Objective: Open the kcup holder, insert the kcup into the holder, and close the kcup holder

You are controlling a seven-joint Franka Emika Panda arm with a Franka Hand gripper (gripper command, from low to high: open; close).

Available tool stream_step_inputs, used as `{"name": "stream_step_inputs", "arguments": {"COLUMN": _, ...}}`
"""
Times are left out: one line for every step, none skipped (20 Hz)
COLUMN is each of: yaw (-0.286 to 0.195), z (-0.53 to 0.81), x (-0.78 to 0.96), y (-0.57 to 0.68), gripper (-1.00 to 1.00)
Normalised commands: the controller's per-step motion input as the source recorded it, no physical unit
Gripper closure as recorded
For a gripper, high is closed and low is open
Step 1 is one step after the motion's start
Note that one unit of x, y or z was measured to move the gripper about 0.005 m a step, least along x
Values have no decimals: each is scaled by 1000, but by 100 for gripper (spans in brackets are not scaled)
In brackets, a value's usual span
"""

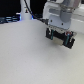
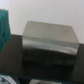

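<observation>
In the wrist view a grey, shiny block shows between my gripper's fingers, against the gripper's black body. It has no drawers or handles that I can make out. A small pale round thing with a greenish tint (image 2: 5, 79) shows at the picture's edge; I cannot tell if it is the kcup. In the exterior view my gripper (image 1: 59, 37) hangs over the white table (image 1: 30, 60), its two black fingers (image 1: 50, 34) apart and a pale thing between them. The holder does not show in that view.
The teal pad of one of my gripper fingers shows beside the block in the wrist view. In the exterior view a white post (image 1: 25, 11) and dark clutter lie along the table's far edge at the exterior view's left.
</observation>
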Motion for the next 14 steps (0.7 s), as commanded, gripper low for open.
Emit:
{"name": "stream_step_inputs", "arguments": {"yaw": 141, "z": -29, "x": -249, "y": 357, "gripper": -100}}
{"name": "stream_step_inputs", "arguments": {"yaw": 138, "z": -51, "x": -249, "y": 366, "gripper": -100}}
{"name": "stream_step_inputs", "arguments": {"yaw": 135, "z": -26, "x": -277, "y": 386, "gripper": -100}}
{"name": "stream_step_inputs", "arguments": {"yaw": 134, "z": -6, "x": -289, "y": 397, "gripper": -100}}
{"name": "stream_step_inputs", "arguments": {"yaw": 130, "z": 0, "x": -311, "y": 414, "gripper": -100}}
{"name": "stream_step_inputs", "arguments": {"yaw": 131, "z": 0, "x": -334, "y": 426, "gripper": -100}}
{"name": "stream_step_inputs", "arguments": {"yaw": 126, "z": 0, "x": -349, "y": 451, "gripper": -100}}
{"name": "stream_step_inputs", "arguments": {"yaw": 122, "z": 0, "x": -349, "y": 463, "gripper": -100}}
{"name": "stream_step_inputs", "arguments": {"yaw": 111, "z": 0, "x": -346, "y": 480, "gripper": -100}}
{"name": "stream_step_inputs", "arguments": {"yaw": 110, "z": 0, "x": -369, "y": 480, "gripper": -100}}
{"name": "stream_step_inputs", "arguments": {"yaw": 110, "z": 0, "x": -380, "y": 477, "gripper": -100}}
{"name": "stream_step_inputs", "arguments": {"yaw": 107, "z": 0, "x": -397, "y": 483, "gripper": -100}}
{"name": "stream_step_inputs", "arguments": {"yaw": 105, "z": 0, "x": -431, "y": 483, "gripper": -100}}
{"name": "stream_step_inputs", "arguments": {"yaw": 105, "z": 0, "x": -460, "y": 471, "gripper": -100}}
